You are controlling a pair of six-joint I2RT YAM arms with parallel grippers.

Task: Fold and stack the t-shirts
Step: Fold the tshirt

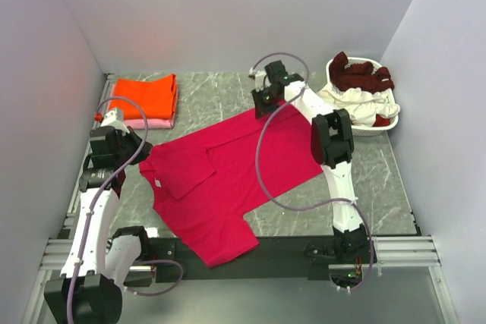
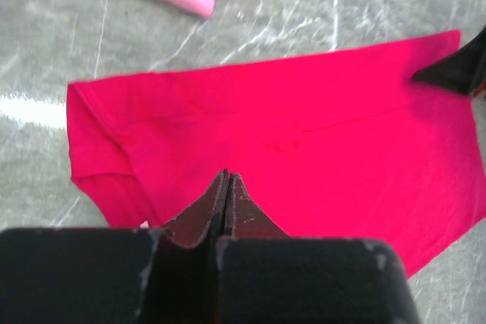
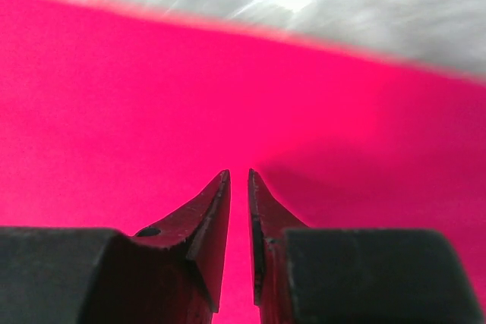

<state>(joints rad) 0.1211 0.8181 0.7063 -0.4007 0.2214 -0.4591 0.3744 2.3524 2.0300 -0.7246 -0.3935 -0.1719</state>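
2 done at 10 o'clock: orange shirt, pale pink shirt; crimson shirt barely folded; maroon shirt, white shirt in basket; left gripper clenched, right gripper can't tell

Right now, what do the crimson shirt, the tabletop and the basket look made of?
Crimson shirt: soft matte knit cloth, likely cotton; it lies limp and creases at the folded sleeve.
Tabletop: hard, grey with white veining and a slight sheen; stone or marble-print laminate, can't tell which.
Basket: white, with a smooth rigid rim that keeps its shape; looks like moulded plastic.
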